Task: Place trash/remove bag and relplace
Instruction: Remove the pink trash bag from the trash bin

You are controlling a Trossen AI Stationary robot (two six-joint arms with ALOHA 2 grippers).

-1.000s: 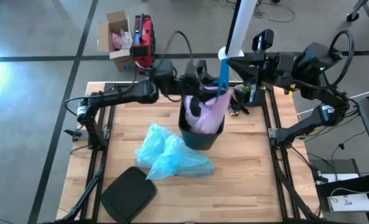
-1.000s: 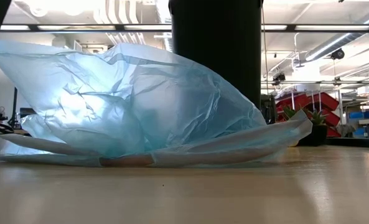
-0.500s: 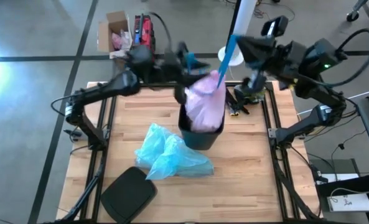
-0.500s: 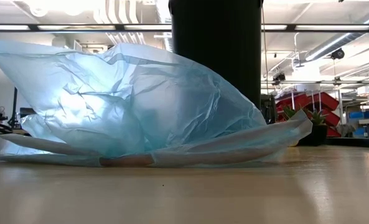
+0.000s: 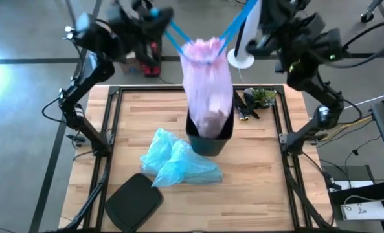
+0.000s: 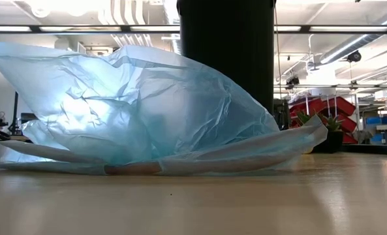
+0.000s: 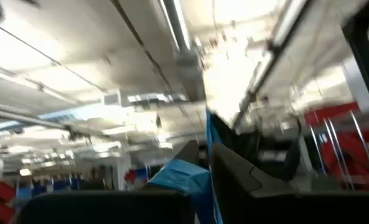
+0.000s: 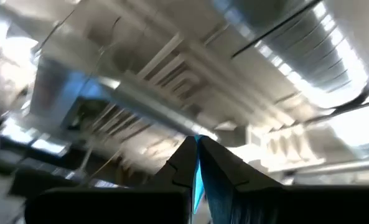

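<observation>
I have both my arms raised high over the far side of the table (image 5: 256, 188). My left gripper (image 5: 154, 14) is pinched on one end of the blue drawstring (image 5: 179, 39), and my right gripper (image 5: 259, 8) is pinched on the other end; in my right wrist view the blue strip shows squeezed between my two closed fingers (image 8: 184, 165), and in my left wrist view blue plastic sits bunched at my fingers (image 7: 234, 174). The two lengths of string run down from my grippers and meet at the gathered mouth of the bag (image 5: 208, 84), the pinkish-white bin liner. It hangs stretched tall between my arms, its neck cinched, its lower end still inside the black bin (image 5: 208, 142) that stands on the wooden table. What is inside the bag I cannot make out.

Just in front of the bin lies a crumpled light blue plastic bag (image 5: 175, 158), touching its base; from the low view it fills most of the picture (image 6: 134, 104), with the bin's dark wall behind it. A black lid (image 5: 135, 202) rests near the table's front left corner. Some black and green clutter (image 5: 255, 100) sits at the far right, beside the bin
</observation>
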